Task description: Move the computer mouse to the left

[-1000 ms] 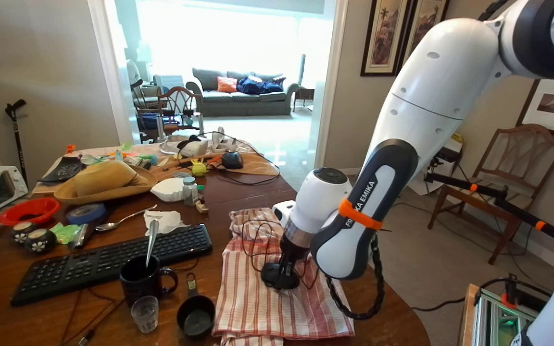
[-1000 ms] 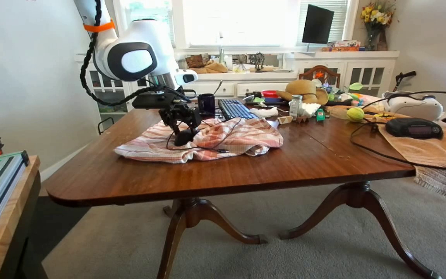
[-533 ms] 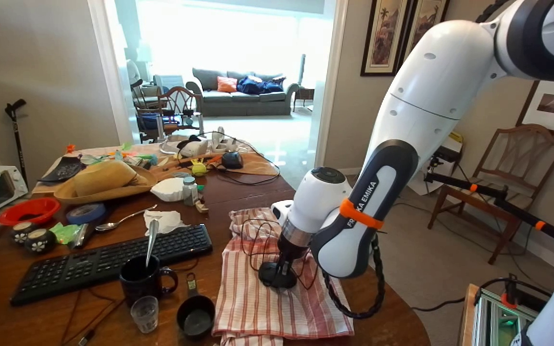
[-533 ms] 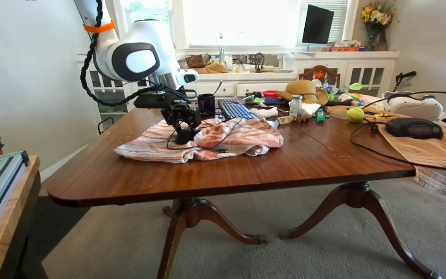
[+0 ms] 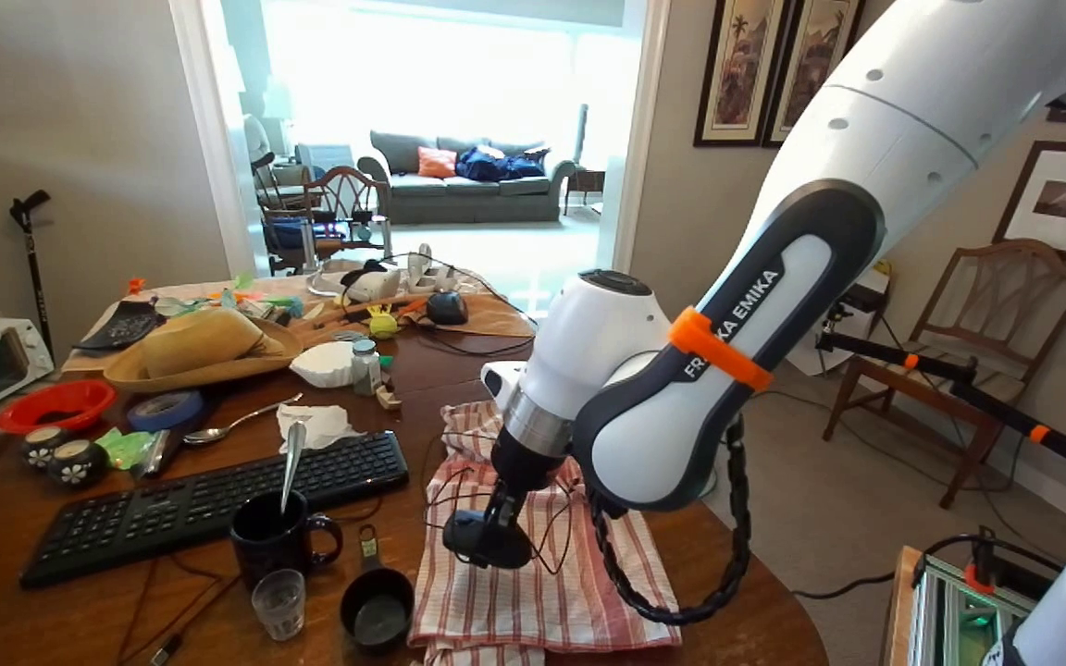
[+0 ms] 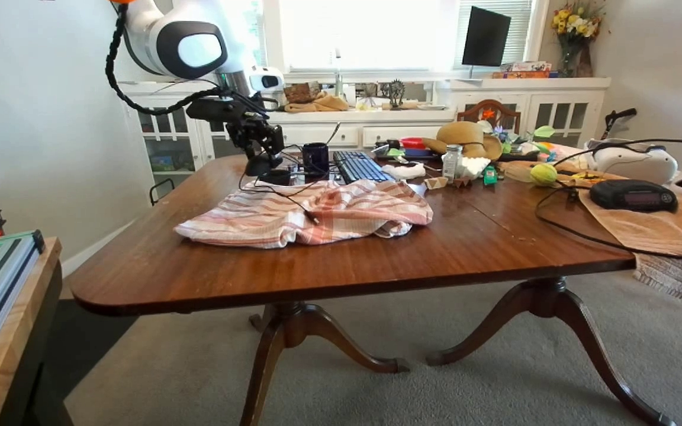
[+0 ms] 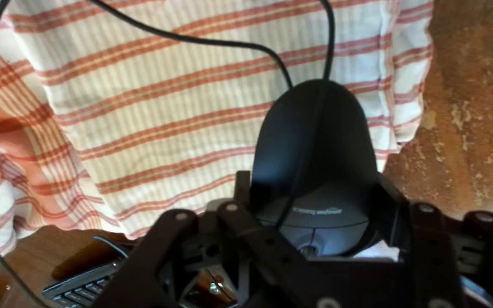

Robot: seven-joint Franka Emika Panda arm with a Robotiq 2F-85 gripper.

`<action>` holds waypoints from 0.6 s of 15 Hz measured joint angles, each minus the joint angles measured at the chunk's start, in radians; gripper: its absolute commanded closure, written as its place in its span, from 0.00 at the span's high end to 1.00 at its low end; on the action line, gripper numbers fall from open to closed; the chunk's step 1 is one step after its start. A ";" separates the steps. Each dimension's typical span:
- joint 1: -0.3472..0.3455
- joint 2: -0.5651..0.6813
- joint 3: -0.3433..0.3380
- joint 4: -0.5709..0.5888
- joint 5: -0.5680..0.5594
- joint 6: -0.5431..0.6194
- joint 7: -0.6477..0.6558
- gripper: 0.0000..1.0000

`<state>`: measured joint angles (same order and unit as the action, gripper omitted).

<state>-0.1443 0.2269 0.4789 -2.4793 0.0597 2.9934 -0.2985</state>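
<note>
The computer mouse (image 5: 513,549) is small, black and domed, with a thin black cable. My gripper (image 5: 494,529) is shut on it, one finger on each side, as the wrist view (image 7: 315,188) shows. The mouse fills the space between the fingers in the wrist view (image 7: 315,141), its button end toward the palm. In an exterior view the mouse (image 6: 258,165) hangs tilted above the striped towel (image 6: 246,216), clear of it. Its cable trails down onto the towel.
The black keyboard (image 5: 218,499), a dark mug with a spoon (image 5: 269,546), a clear glass (image 5: 279,606) and a black measuring cup (image 5: 378,610) stand left of the towel in an exterior view. A straw hat (image 5: 204,347) and a glass jar (image 5: 365,370) lie farther back.
My gripper, shut on the mouse, has risen off the towel. In an exterior view it has moved left toward the measuring cup and keyboard. The cable has been dragged along.
</note>
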 measured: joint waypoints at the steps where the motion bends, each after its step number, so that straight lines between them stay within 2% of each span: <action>1: -0.006 -0.020 0.020 0.005 0.015 -0.035 0.000 0.42; 4: -0.005 -0.060 0.052 0.025 0.032 -0.110 0.002 0.42; 5: 0.016 -0.067 0.041 0.036 0.038 -0.126 0.002 0.42; 7: 0.092 -0.069 -0.009 0.059 0.041 -0.133 0.042 0.42; 9: 0.181 -0.060 -0.064 0.083 0.030 -0.134 0.139 0.42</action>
<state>0.0364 0.1667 0.4147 -2.3965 0.0900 2.8598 -0.1596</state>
